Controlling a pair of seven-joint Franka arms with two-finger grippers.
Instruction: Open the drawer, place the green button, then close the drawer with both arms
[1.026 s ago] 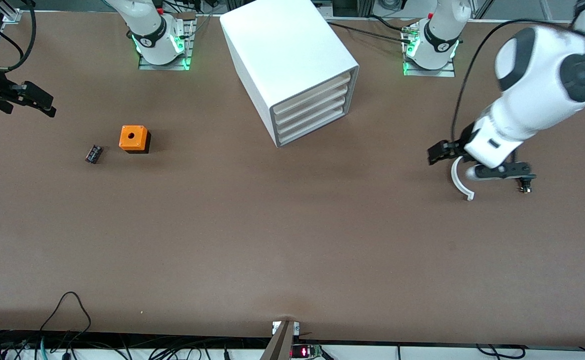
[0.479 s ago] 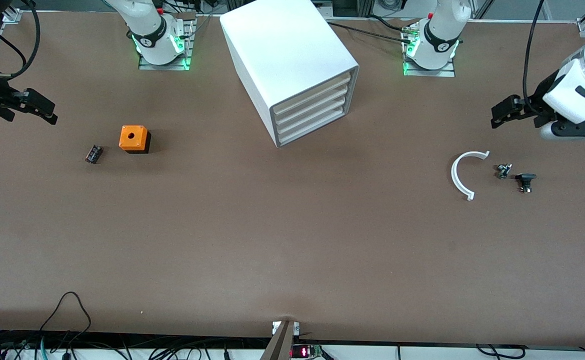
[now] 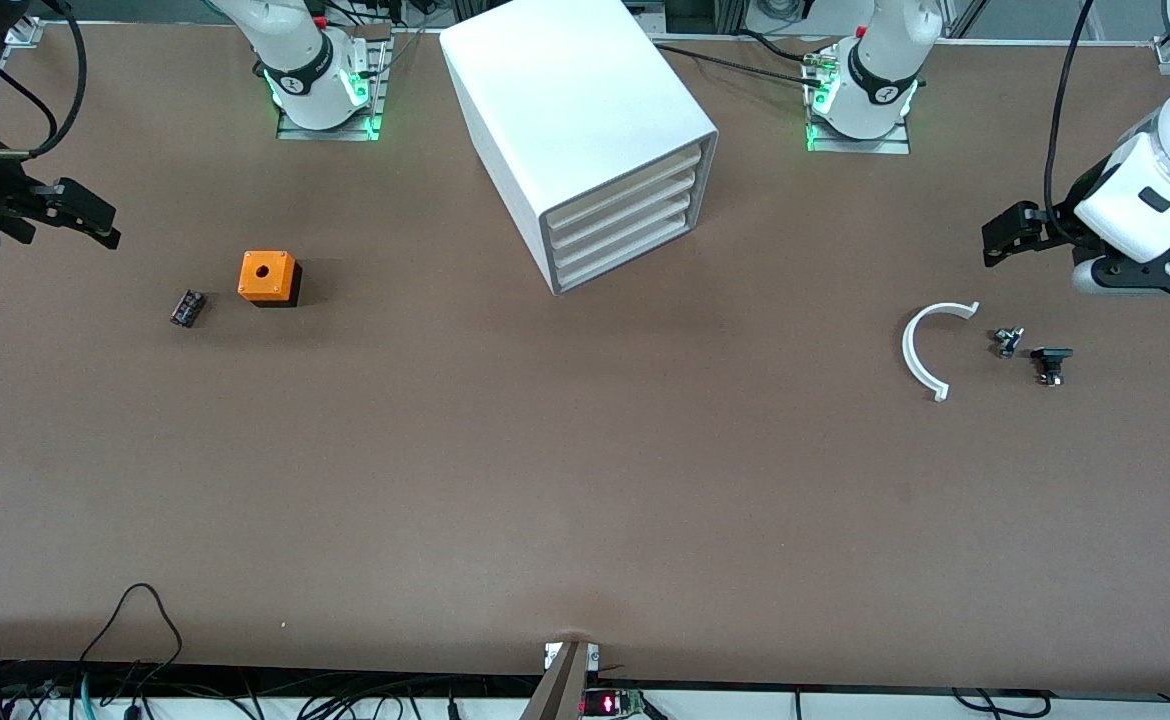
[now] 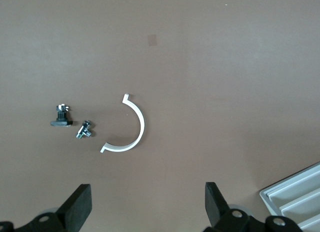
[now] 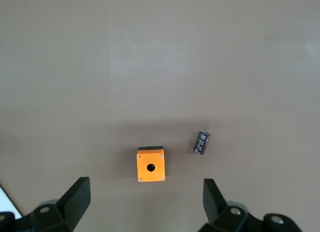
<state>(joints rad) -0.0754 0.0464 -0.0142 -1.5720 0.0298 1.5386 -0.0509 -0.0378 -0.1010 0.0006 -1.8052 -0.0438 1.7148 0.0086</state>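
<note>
The white cabinet (image 3: 575, 110) stands between the two arm bases with its four drawers shut. The drawer (image 3: 627, 256) is the bottommost one; a corner of the stack shows in the left wrist view (image 4: 295, 198). The button (image 3: 1007, 341) (image 4: 84, 129) lies on the table toward the left arm's end, between a white arc (image 3: 927, 350) and a black-capped part (image 3: 1050, 362); its colours are too small to tell. My left gripper (image 3: 1005, 235) (image 4: 147, 188) hangs open and empty above the table near these parts. My right gripper (image 3: 90, 218) (image 5: 146, 189) is open in the air near the orange cube (image 3: 268, 277).
A small dark cylinder (image 3: 187, 307) (image 5: 202, 142) lies beside the orange cube (image 5: 150, 165) toward the right arm's end. Cables hang over the table edge nearest the front camera. Wide bare tabletop lies in front of the cabinet.
The left arm has lifted away from over the arc and small parts toward its end of the table, uncovering the button. The right gripper has hardly moved.
</note>
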